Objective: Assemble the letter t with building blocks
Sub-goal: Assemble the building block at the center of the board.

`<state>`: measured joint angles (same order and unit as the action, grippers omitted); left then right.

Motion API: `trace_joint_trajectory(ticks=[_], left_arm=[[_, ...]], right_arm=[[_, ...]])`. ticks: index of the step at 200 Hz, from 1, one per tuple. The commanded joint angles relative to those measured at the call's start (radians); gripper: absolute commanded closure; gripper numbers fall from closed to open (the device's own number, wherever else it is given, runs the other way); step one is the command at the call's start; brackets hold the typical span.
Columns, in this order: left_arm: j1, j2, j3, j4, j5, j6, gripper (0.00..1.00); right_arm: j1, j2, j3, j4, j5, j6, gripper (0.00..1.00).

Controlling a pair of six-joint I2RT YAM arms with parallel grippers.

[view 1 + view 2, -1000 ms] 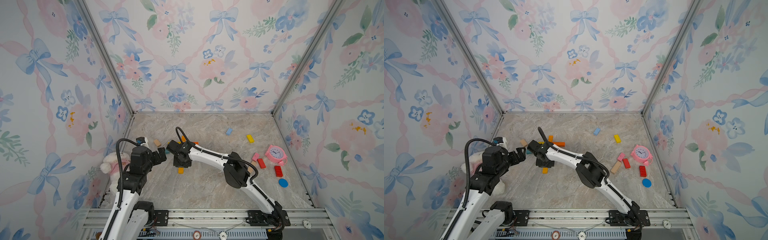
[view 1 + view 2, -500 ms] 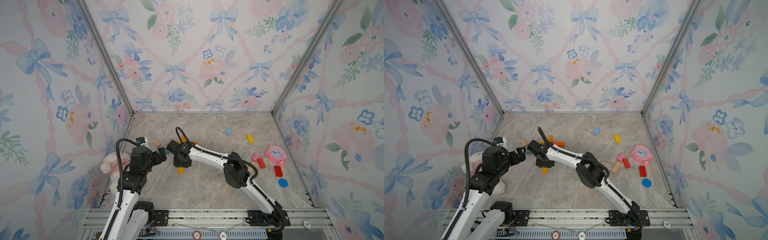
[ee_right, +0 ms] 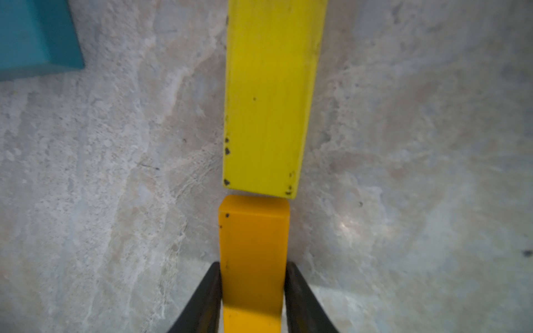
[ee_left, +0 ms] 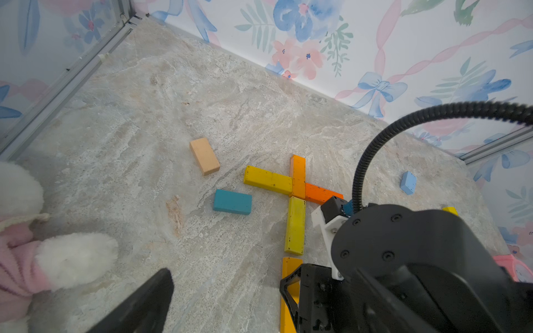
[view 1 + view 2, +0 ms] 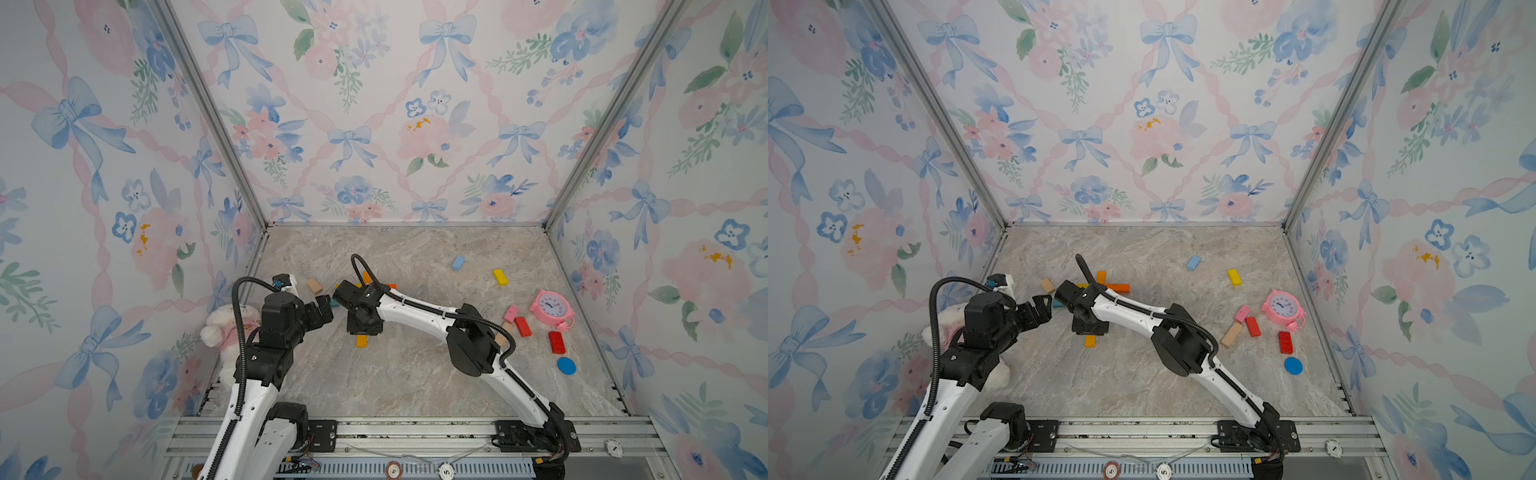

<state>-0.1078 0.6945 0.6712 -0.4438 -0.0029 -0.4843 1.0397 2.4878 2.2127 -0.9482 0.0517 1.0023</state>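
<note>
Amber block (image 3: 253, 245), in right gripper (image 3: 252, 264), almost abuts yellow block (image 3: 268, 101); left gripper (image 5: 326, 311) gapes empty.

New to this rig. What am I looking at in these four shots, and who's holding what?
Two white robot arms stand at the near edge of a marble-look table inside a wallpapered box. Two pictures come from one overhead stereo camera, so they nearly match. The other two come from a camera on each arm's wrist. Yellow and orange blocks lie flat in a cross. The right end effector straddles an amber block set end to end with the yellow stem block; its fingers hug the sides, but whether they clamp is unclear. The left end effector hangs open, empty. Loose: a teal block, a bare wood block, other blocks, a pink clock, a blue disc, a plush toy.
</note>
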Motion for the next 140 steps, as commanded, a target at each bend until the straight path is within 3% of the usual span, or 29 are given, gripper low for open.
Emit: trace_joint_trajectory(ticks=[1,140], left_arm=[[0.007,-0.013,-0.003,-0.014,0.013,-0.01,0.02],[0.007,-0.011,-0.004,-0.013,0.017,-0.007,0.02]], right_arm=[[-0.02,0.015,-0.027,-0.005,-0.006,0.005,0.65],[-0.029,-0.005,-0.075,0.021,-0.009,0.012,0.67]])
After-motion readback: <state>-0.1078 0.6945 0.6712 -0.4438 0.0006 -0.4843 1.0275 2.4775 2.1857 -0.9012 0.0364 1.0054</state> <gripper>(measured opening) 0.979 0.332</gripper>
